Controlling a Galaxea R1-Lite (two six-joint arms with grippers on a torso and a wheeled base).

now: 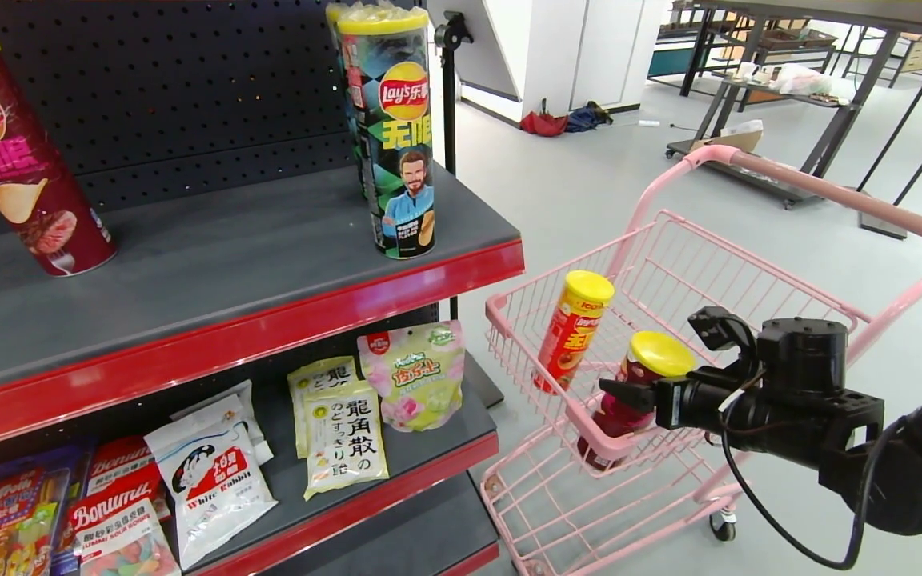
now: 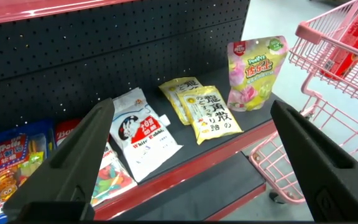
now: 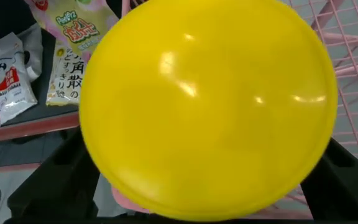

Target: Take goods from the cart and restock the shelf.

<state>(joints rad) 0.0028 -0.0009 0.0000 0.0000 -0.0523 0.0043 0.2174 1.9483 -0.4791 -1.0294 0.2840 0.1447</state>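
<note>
Right wrist view: yellow-lidded can [image 3: 207,106] sits between the spread right jaws.

- This is a shop display set up inside a larger workroom.
- The shelf [image 1: 269,264] is a retail unit, with a dark pegboard back [image 1: 149,96] and grey boards with red front edges.
- Tall chip cans [image 1: 394,136] stand on its top board. Snack bags [image 1: 345,436] and sweets packets lie on the board below.
- A small pink wire cart [image 1: 669,240] stands just beside the shelf's end, holding two more tubes [image 1: 573,332].
- Well behind the shelf, across a bare grey floor [image 1: 589,184], stand black-framed work tables [image 1: 789,80] with clutter on them.
</note>
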